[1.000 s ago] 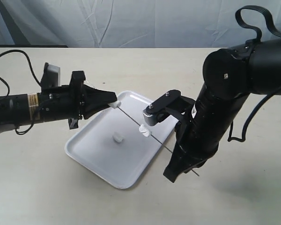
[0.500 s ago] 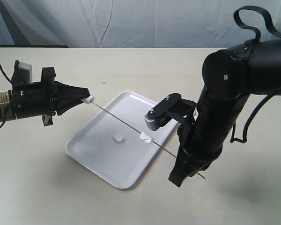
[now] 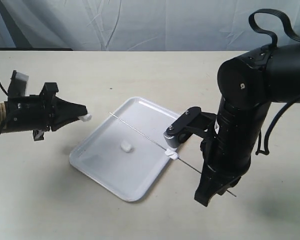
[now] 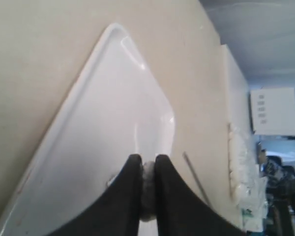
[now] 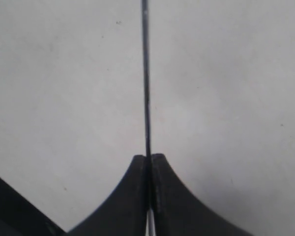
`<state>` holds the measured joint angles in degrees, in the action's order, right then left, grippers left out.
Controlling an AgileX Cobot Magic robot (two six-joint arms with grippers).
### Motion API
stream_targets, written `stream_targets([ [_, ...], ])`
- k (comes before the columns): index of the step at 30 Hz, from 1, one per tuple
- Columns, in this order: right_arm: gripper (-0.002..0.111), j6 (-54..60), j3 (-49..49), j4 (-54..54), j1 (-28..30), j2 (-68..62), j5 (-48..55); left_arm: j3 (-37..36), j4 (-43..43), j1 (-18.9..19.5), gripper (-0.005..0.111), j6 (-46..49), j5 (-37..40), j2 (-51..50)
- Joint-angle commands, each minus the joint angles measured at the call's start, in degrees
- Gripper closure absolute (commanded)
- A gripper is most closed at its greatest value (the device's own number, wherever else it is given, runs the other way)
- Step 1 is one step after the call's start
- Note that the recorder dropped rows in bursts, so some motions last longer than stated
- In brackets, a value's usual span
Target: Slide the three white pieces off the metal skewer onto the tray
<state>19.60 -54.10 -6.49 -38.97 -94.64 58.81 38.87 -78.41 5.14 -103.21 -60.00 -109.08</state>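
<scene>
Both sets of jaws shut tight: left gripper (image 4: 148, 160) pinches one soft white piece (image 4: 147, 191), just beside tray (image 3: 97, 160), clear of skewer (image 3: 140, 132) tip; right gripper (image 5: 149, 158) clamps that thin, straight metal rod. 2nd piece (image 3: 172, 155) threaded on skewer at tray's right edge; 3rd piece (image 3: 125, 147) lies mid-tray. Tray glossy white w/ rounded corners, on matte beige worktop (image 3: 155, 75).

The left fingers (image 3: 71, 110) have pulled one white piece (image 3: 85, 118) off the skewer (image 3: 140, 133).

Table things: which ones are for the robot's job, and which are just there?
For the job: metal skewer, tray, tray's white piece, skewered white piece, pinched white piece, left gripper, right gripper.
Just there: curtain, table.
</scene>
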Motion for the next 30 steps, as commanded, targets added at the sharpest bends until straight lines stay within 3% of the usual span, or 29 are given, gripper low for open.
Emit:
stream_targets([
  [1, 0.109, -2.3, 0.1, 0.9, 0.2, 0.0, -2.0, 0.1, -6.3, -3.8, 0.103, 0.4, 4.7, -0.2],
  [9, 0.109, -3.5, 0.1, -0.2, 0.2, 0.0, -2.5, 0.1, -3.6, -14.9, 0.103, 5.0, 11.8, -0.2],
  [13, 0.109, -3.9, 0.1, -0.2, 0.2, 0.0, -2.5, 0.1, -1.9, -18.1, 0.101, 5.8, 17.4, -0.2],
  [21, 0.109, -4.1, 0.1, -0.2, 0.2, 0.0, -2.5, 0.1, 0.9, -18.4, 0.071, 6.0, 18.7, -0.2],
  [25, 0.109, -4.4, 0.1, -0.2, 0.2, 0.0, -4.0, 0.1, 4.1, -18.4, 0.07, 6.0, 14.1, -0.2],
  [30, 0.109, -8.5, 0.1, -0.5, 0.2, 0.0, -9.9, 0.1, 7.0, -18.4, 0.07, 6.0, 1.1, -0.2],
])
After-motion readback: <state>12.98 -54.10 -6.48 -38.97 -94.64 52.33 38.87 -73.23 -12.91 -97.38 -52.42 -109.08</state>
